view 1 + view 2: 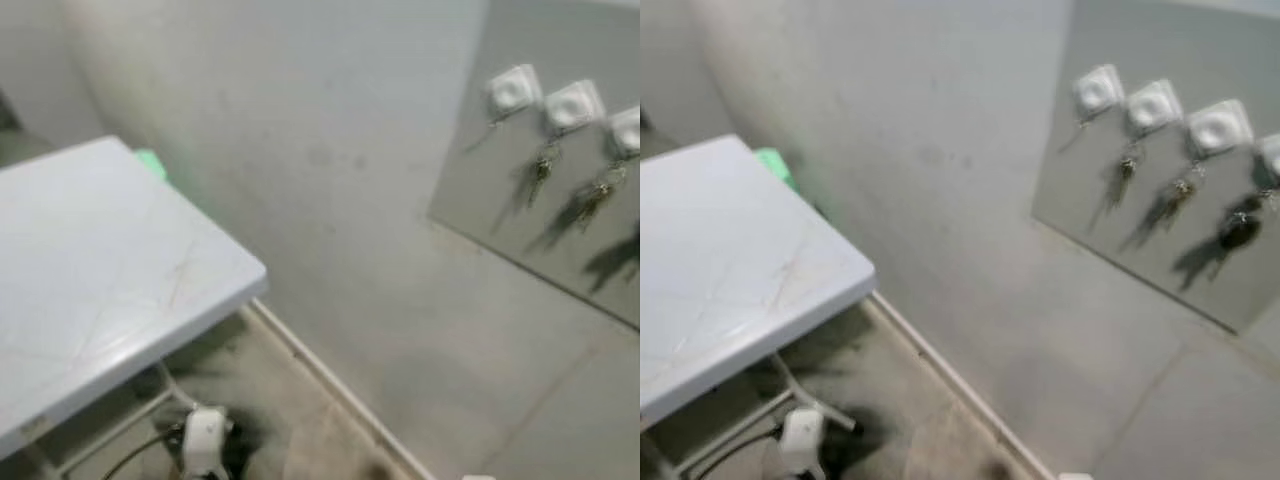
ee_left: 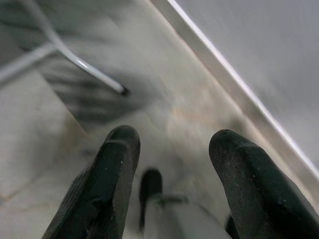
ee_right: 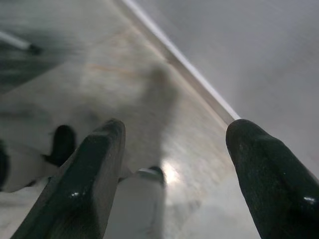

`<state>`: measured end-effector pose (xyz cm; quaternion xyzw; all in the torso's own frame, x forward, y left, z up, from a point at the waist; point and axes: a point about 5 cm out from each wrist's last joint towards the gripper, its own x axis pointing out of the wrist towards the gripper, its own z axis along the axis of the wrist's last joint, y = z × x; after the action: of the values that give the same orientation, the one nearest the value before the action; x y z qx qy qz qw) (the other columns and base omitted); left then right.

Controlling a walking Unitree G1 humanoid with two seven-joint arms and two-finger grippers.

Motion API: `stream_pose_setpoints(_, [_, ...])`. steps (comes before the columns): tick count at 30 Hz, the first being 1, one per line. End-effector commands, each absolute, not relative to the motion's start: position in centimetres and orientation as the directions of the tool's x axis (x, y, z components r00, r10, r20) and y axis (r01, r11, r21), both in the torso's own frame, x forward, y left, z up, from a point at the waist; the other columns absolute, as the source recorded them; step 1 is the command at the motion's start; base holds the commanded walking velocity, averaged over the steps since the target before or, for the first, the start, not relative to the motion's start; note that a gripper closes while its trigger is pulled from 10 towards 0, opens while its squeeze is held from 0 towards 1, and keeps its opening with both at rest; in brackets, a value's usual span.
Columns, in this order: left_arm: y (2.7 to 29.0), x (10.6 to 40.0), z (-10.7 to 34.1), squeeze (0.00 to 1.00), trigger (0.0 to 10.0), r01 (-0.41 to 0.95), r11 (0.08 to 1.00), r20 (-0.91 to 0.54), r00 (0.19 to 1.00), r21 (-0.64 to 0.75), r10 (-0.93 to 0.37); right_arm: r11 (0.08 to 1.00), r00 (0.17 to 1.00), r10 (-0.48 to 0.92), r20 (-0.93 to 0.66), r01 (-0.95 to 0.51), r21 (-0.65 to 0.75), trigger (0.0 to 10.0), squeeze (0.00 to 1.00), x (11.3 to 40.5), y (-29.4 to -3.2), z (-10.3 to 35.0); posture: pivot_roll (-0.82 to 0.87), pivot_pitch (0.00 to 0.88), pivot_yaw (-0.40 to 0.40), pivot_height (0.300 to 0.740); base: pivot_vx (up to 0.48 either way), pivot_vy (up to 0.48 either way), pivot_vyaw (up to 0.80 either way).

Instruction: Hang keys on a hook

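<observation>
1. Left gripper (image 2: 169, 184): hangs low, pointing down at the floor. Its two black fingers (image 2: 102, 191) stand well apart with nothing between them. The fingers look matte and faintly speckled, with rounded tips.
2. Right gripper (image 3: 174, 184): also hangs low over the floor, its fingers spread wide and empty. The surface is glossier here, with small highlights on the tips.
3. Below both grippers: the robot's own pale legs and dark feet, blurred.
4. Bunches of metal keys (image 1: 1125, 168): already hanging on the wall panel, high to the robot's right and well apart from both grippers. One bunch hangs under each of several hooks, and a darker bunch (image 1: 1238, 230) hangs further right. Each casts a slanted shadow.
5. White square plastic hooks with round centres (image 1: 1154, 106): set in a row along the top of the flat grey rectangular wall panel (image 1: 1080, 205). The leftmost hook (image 1: 1099, 90) appears bare, though blur makes this uncertain.
6. No writing or labels can be read anywhere; the views are soft.
7. White plastic folding table (image 1: 90, 270): stands at the robot's left with a smooth top, faint scratch marks, rounded corners and thin white metal legs (image 2: 75, 59).
8. A green object (image 1: 150, 163) peeks out behind the table's far edge; its shape cannot be made out.
9. Plain grey wall (image 1: 320, 150) meets the mottled beige stone floor (image 3: 124, 74) at a pale skirting strip (image 1: 330, 385).
</observation>
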<state>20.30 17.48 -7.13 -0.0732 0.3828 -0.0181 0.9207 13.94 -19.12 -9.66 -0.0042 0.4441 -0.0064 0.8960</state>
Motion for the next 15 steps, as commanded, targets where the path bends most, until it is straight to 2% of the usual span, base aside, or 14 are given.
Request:
stream_pose_setpoints(1, [16.77, 20.01, -7.37, 0.00, 10.0, -0.027, 0.986, -0.709, 0.698, -0.164, -0.099, 0.999, 0.575, -0.036, -0.817, 0.018, -0.031, 10.0, 0.00, 12.91, -19.92, -9.95, 0.02, 0.000, 0.023, 0.740, 0.000, 0.000, 0.80])
stream_pose_setpoints(15, [16.91, 19.90, -7.43, 0.00, 10.0, -0.053, 0.984, -0.712, 0.697, -0.171, -0.086, 0.999, 0.575, -0.031, -0.818, 0.015, -0.028, 10.0, 0.00, 13.01, -19.78, -9.95, 0.04, 0.000, 0.018, 0.740, 0.000, 0.000, 0.80])
